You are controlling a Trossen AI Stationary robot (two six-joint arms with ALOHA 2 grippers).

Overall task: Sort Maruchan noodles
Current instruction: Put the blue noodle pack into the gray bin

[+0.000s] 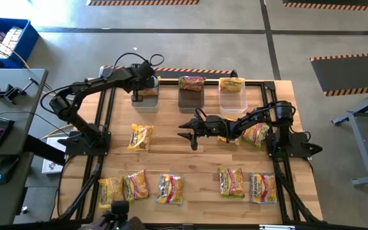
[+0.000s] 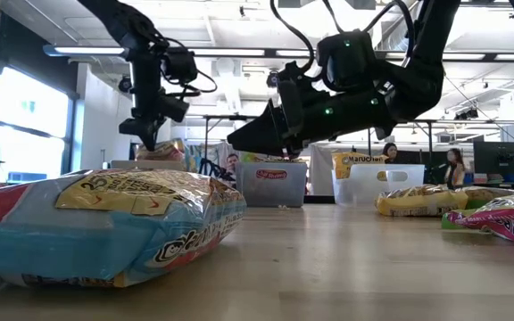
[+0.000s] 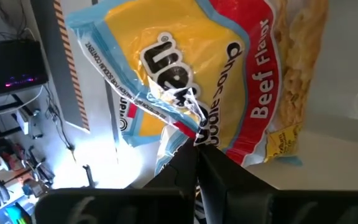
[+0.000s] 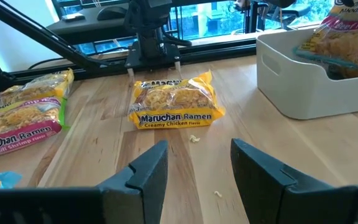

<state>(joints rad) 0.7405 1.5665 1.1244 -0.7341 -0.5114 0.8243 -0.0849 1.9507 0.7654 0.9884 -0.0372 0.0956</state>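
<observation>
The left gripper (image 1: pixel 137 96) hangs above the leftmost tub (image 1: pixel 147 97) at the bench's (image 1: pixel 197 167) far edge, fingers closed on the crimped seam of a Beef Flavor packet (image 3: pixel 229 81); in the high view the arm hides most of that packet. The right gripper (image 1: pixel 189 135) hovers mid-bench, jaws partly apart and empty. A Creamy Chicken packet (image 4: pixel 174 101) lies flat on the bench ahead of it. The middle tub (image 1: pixel 191 92) and right tub (image 1: pixel 232 93) each contain packets. Five packets (image 1: pixel 171 188) line the near edge; their flavor print is unreadable from above. One packet (image 1: pixel 255 134) is partly covered by the right arm.
</observation>
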